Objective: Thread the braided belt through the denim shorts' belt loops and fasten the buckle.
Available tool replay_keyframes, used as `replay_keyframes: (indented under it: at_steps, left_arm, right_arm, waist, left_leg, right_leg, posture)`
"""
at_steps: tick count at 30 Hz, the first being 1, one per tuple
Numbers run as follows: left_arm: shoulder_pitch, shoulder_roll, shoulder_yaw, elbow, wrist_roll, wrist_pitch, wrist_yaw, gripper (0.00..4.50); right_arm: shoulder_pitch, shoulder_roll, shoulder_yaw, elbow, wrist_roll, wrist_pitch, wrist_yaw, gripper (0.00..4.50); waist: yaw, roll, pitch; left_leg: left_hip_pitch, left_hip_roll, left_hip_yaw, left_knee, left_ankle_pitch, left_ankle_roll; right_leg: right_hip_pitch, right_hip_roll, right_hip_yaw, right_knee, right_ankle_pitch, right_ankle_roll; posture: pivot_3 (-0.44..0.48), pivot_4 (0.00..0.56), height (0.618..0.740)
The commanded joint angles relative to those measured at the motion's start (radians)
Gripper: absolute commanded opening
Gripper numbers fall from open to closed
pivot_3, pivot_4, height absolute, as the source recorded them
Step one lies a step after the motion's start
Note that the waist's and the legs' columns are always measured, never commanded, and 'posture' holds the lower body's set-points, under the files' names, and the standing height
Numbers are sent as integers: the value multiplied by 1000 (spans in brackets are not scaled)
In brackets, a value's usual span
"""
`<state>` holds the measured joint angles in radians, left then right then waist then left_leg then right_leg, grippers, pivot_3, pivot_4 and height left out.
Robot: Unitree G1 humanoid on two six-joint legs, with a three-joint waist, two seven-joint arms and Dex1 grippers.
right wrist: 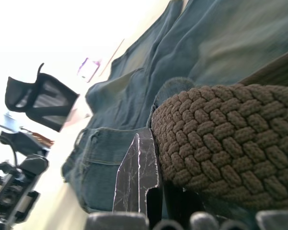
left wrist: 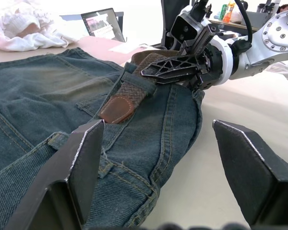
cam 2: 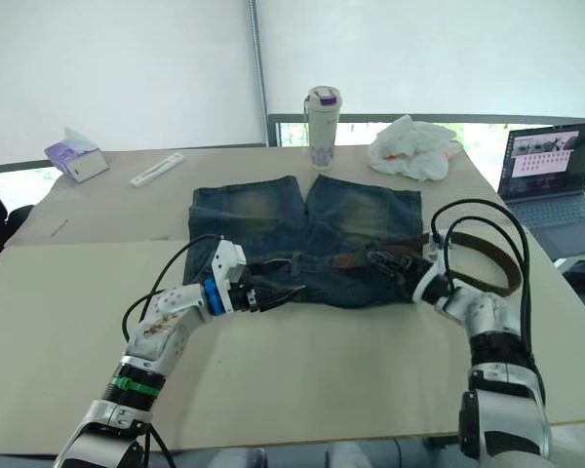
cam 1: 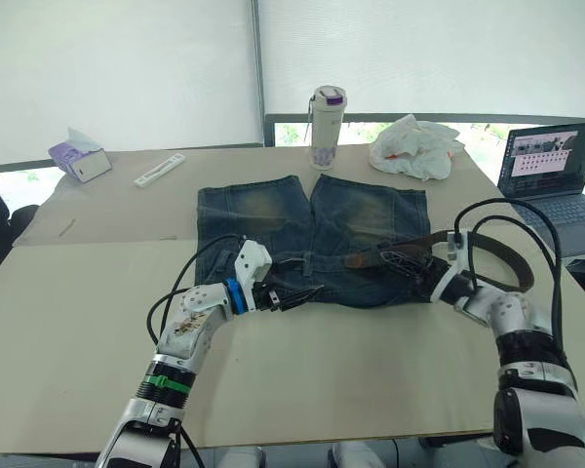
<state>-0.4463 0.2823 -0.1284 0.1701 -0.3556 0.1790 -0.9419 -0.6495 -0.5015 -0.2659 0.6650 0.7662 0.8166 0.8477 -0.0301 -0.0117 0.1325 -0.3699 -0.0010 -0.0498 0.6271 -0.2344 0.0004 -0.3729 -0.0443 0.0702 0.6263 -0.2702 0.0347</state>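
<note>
Right gripper (cam 1: 402, 261) clamps brown woven braided belt (cam 1: 507, 255).

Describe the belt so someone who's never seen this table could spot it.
On the table, find the denim shorts. The braided belt lies along their near waistband, looping off toward the laptop. It's woven brown with a leather tip, unlike the smooth black cables.

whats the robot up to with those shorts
It is threading a braided belt into denim shorts laid flat on the table. The right gripper holds the belt at the waistband; the leather tip lies partway along it. The left gripper waits open at the waistband's middle. Most of the belt trails off to the right.
</note>
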Motion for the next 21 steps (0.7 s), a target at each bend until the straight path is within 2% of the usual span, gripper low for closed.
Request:
replay_keyframes:
  at_steps: [1, 8, 11, 16, 21]
  left_arm:
    - [-33, -11, 57, -3, -51, 40, 19, 3791]
    - [-103, -87, 165, 15, -236, 320, 96, 3791]
    - [-157, -121, 193, 88, -281, 410, 111, 3791]
    - [-214, -149, 215, 183, -308, 460, 90, 3791]
    - [-218, -167, 207, 169, -349, 542, 51, 3791]
  right_arm:
    - [-12, 27, -110, -31, 108, 125, -11, 0]
    - [49, 53, -210, -137, 241, 329, -18, 0]
    - [72, 76, -240, -190, 292, 372, -34, 0]
    - [106, 94, -259, -257, 340, 417, -41, 0]
    - [120, 103, -263, -283, 345, 400, -65, 0]
  waist:
    - [0, 0, 0]
    - [1, 0, 0]
    - [0, 0, 0]
    - [-9, 0, 0]
    - [-13, 0, 0]
  left_leg:
    - [0, 0, 0, 0, 0, 0]
    - [-1, 0, -2, 0, 0, 0]
    - [-1, -1, -2, 1, 0, 0]
    - [-1, -1, -1, 1, 0, 0]
    - [-1, -1, -1, 0, 0, 0]
  right_leg:
    - [0, 0, 0, 0, 0, 0]
    - [0, 0, -1, 0, 0, 0]
    - [0, 0, -1, 0, 0, 0]
    - [0, 1, -1, 1, 0, 1]
    - [0, 1, -1, 1, 0, 1]
  posture:
    - [0, 150, 740]
    - [0, 150, 740]
    - [0, 150, 740]
    - [0, 150, 740]
    - [0, 150, 740]
